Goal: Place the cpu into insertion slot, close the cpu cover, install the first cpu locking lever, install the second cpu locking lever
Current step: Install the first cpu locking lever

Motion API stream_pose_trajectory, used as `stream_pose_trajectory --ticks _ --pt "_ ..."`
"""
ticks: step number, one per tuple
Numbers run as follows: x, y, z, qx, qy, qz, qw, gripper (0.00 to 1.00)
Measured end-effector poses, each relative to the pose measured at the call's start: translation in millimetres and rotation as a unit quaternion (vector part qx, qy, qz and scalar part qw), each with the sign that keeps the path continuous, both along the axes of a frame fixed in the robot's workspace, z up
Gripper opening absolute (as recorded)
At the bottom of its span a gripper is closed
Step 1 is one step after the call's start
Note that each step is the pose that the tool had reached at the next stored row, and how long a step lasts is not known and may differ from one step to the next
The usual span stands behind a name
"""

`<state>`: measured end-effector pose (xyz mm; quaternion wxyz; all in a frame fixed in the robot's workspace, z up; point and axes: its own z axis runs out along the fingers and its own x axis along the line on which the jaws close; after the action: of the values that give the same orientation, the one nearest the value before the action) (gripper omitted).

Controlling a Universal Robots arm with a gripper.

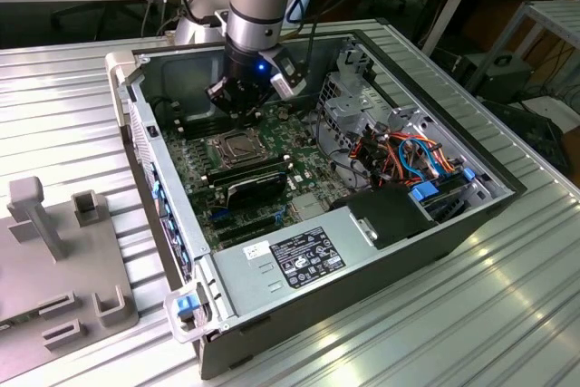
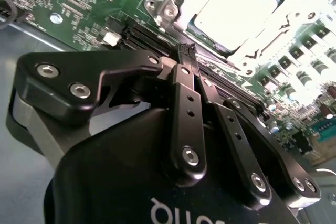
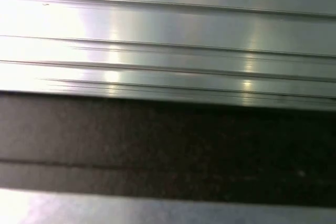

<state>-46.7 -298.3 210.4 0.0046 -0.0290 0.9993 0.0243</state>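
From my station, nearest the second wrist view's lens I see the gripper (image 2: 188,51), its black fingers (image 2: 185,95) pressed together at the tips with nothing between them. Just past them lies the cpu (image 2: 236,9), its pale metal top seated in the insertion slot (image 2: 160,6), the cpu cover (image 2: 275,17) lying round it. In the exterior view the gripper (image 1: 237,101) hangs just above the insertion slot (image 1: 234,146) inside the open computer case (image 1: 381,251).
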Motion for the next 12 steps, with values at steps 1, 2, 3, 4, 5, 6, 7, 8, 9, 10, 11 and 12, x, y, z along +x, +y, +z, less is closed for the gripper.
stream_pose_trajectory --ticks 1,2,3,4,5,6,7,8,9,10,11,12 --pt "0.1 0.0 -0.1 0.0001 -0.0006 0.000 1.00000 0.11" --pt "0.1 0.0 0.0 0.0000 -0.0008 0.000 1.00000 0.11" --pt "0.1 0.0 0.0 -0.0001 -0.0009 0.000 1.00000 0.11" --pt "0.0 0.0 0.1 -0.0001 -0.0009 0.000 1.00000 0.11" --pt "0.0 0.0 0.1 -0.0002 -0.0009 0.000 1.00000 0.11" --pt "0.0 0.0 0.1 -0.0002 -0.0009 0.000 1.00000 0.11" --pt "0.0 0.0 0.1 -0.0003 -0.0009 0.000 1.00000 0.11" --pt "0.0 0.1 0.0 -0.0002 -0.0009 0.000 1.00000 0.11" --pt "0.0 0.1 0.0 -0.0002 -0.0009 -0.001 1.00000 0.11" --pt "0.1 0.1 0.0 -0.0002 -0.0009 -0.001 1.00000 0.11" --pt "0.2 0.1 0.0 -0.0002 -0.0010 -0.001 1.00000 0.11" --pt "0.2 0.1 -0.1 -0.0001 -0.0010 -0.001 1.00000 0.11"
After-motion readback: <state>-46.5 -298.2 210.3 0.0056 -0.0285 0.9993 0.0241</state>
